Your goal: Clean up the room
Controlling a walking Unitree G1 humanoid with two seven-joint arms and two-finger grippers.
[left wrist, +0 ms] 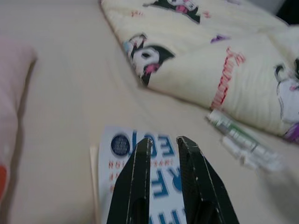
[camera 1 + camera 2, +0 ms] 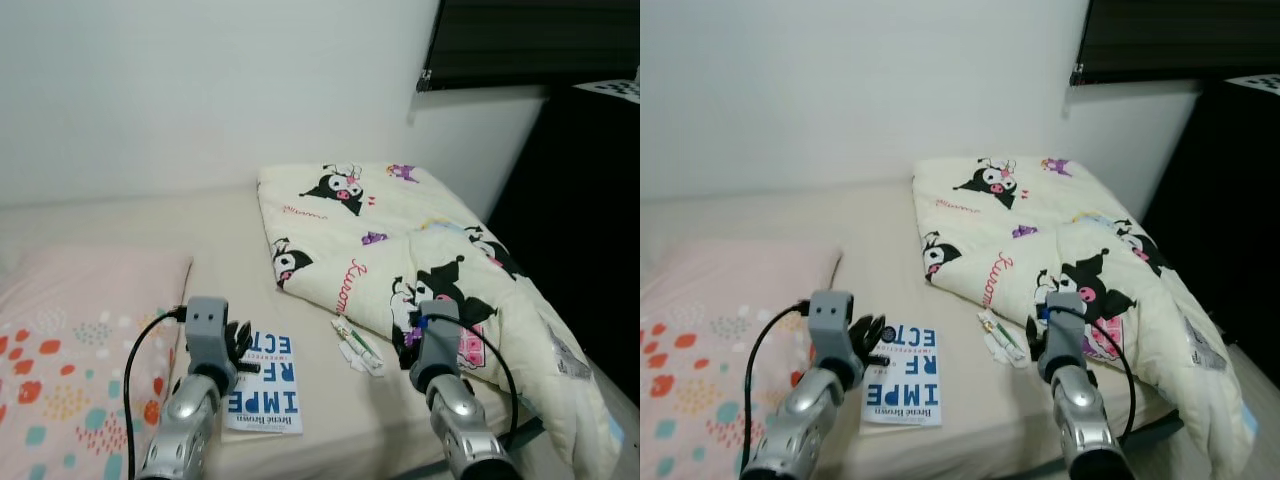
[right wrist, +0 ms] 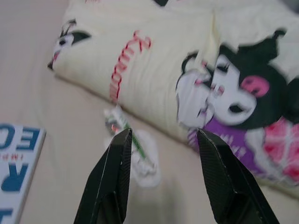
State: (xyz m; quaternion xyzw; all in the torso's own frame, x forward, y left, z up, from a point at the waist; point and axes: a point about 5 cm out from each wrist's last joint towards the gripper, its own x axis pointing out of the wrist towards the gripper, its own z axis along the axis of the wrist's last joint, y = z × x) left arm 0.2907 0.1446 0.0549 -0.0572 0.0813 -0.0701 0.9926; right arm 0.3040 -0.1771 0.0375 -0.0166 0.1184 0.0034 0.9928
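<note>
A white book (image 2: 265, 390) with large blue letters lies on the beige bed (image 2: 140, 225) near its front edge. My left gripper (image 1: 164, 139) hovers over the book's far end, its fingers shut with only a narrow slit and nothing between them. A small green-and-white tube with crumpled white wrappers (image 2: 358, 348) lies beside the edge of a folded cream blanket (image 2: 400, 240) printed with black cartoon figures. My right gripper (image 3: 163, 133) stands open well above the bed, holding nothing.
A pink pillow (image 2: 70, 350) with coloured spots lies at the left of the bed. The blanket hangs over the bed's right edge. Dark furniture (image 2: 585, 200) stands at the right, and a white wall (image 2: 200, 90) runs behind the bed.
</note>
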